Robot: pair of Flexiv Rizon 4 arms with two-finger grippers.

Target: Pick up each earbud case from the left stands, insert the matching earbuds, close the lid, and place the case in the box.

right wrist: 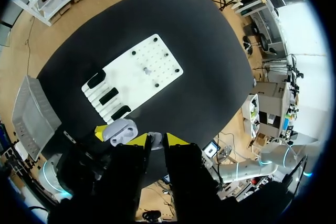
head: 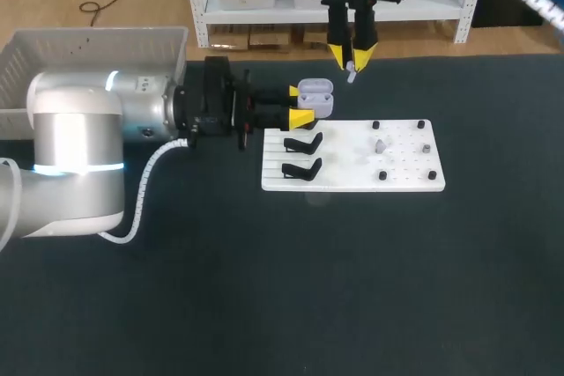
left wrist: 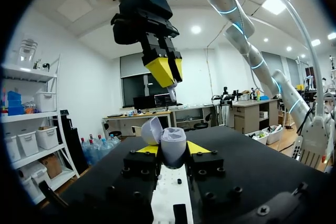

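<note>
Gripping the pale earbud case (head: 315, 94) from two sides with the left pincer (head: 300, 105), lid (left wrist: 151, 129) swung open, clear of the desk (head: 264, 288) and just over the far left corner of the white board (head: 352, 180). From the left wrist, seen sitting upright between the yellow fingertips (left wrist: 148, 149), open mouth facing up. Pinching a small pale earbud (head: 352, 71) in the right pincer (head: 352, 59), nearly closed and clamped on it, pointing straight down; hanging above the open case and apart from it. Just beside the case, on the board's left part, three black stands (head: 304, 142), one behind the other. Farther right on the board, among short black pegs (head: 382, 176), a small grey piece (head: 380, 144), too small to tell more. Well apart, at the desk's far left corner behind the left arm (head: 79, 143), the pale box (head: 88, 46).
</note>
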